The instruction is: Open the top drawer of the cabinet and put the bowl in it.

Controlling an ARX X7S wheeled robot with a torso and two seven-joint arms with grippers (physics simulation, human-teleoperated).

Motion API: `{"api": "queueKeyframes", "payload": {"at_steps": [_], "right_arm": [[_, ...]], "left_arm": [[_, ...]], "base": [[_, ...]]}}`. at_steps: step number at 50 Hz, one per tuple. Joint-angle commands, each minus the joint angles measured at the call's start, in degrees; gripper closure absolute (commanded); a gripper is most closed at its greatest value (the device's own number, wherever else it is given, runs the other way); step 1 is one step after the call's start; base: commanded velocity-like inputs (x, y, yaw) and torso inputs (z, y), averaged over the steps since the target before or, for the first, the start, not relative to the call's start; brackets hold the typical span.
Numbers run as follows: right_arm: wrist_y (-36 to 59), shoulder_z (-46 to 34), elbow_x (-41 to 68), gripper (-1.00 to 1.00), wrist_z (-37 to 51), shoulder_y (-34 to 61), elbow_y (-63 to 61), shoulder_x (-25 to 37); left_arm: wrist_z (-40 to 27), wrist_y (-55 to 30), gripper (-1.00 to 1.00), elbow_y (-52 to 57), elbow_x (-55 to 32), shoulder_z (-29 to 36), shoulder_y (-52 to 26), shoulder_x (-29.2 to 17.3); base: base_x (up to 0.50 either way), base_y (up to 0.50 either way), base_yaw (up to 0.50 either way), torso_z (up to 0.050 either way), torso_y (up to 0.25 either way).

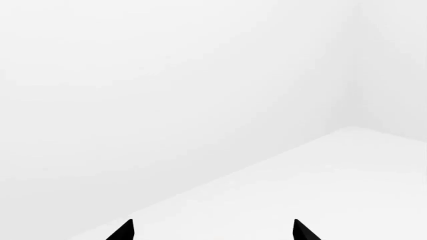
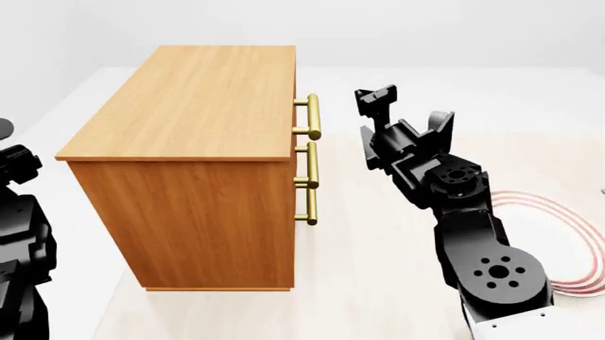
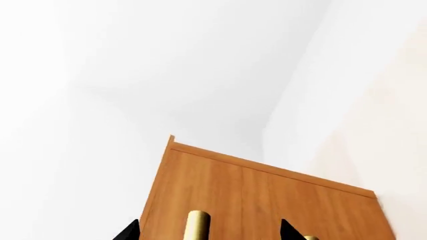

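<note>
Three brass bar handles (image 2: pixel 309 157) run in a column down the front of the cabinet (image 2: pixel 189 170), which stands on a pale floor (image 2: pixel 359 255); the uppermost handle (image 2: pixel 312 116) marks the top drawer (image 2: pixel 294 113), which sits flush and closed. Right gripper (image 2: pixel 375 98) hangs just beside that handle without touching it; the right wrist view shows its black fingertips (image 3: pixel 288 231) spread, a brass bar (image 3: pixel 196 226) between them. Left gripper (image 1: pixel 212 231) faces a bare white wall, fingertips spread, holding nothing. Near the floor's right edge lies a white plate with red rings (image 2: pixel 579 241), partly hidden by the right arm. No view shows the bowl.
</note>
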Motion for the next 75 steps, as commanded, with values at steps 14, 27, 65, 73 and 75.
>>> {"api": "queueKeyframes", "payload": {"at_steps": [14,27,65,73,75], "right_arm": [[1.6,-17.4,15.7,-1.00,1.0,-2.7,0.0,-2.0],[1.0,-33.3,31.5,-1.00,3.3,-4.2,0.0,-2.0],[1.7,-58.7,56.1,-1.00,3.1,-4.8,0.0,-2.0],[1.3,-64.0,60.8,-1.00,3.2,-4.9,0.0,-2.0],[1.2,-64.6,61.2,-1.00,3.2,-5.0,0.0,-2.0]], "left_arm": [[0.0,0.1,-1.00,0.0,0.1,0.1,0.0,0.0],[-0.1,0.2,-1.00,0.0,0.1,0.4,0.0,0.0],[0.1,0.2,-1.00,0.0,0.0,0.1,0.1,-0.1],[0.3,0.6,-1.00,0.0,-0.1,0.0,0.5,-0.2],[0.3,0.7,-1.00,0.0,-0.1,-0.1,0.7,-0.2]], "base": [[0.00,0.00,0.00,0.000,0.000],[0.00,0.00,0.00,0.000,0.000],[0.00,0.00,0.00,0.000,0.000],[0.00,0.00,0.00,0.000,0.000],[0.00,0.00,0.00,0.000,0.000]]}}
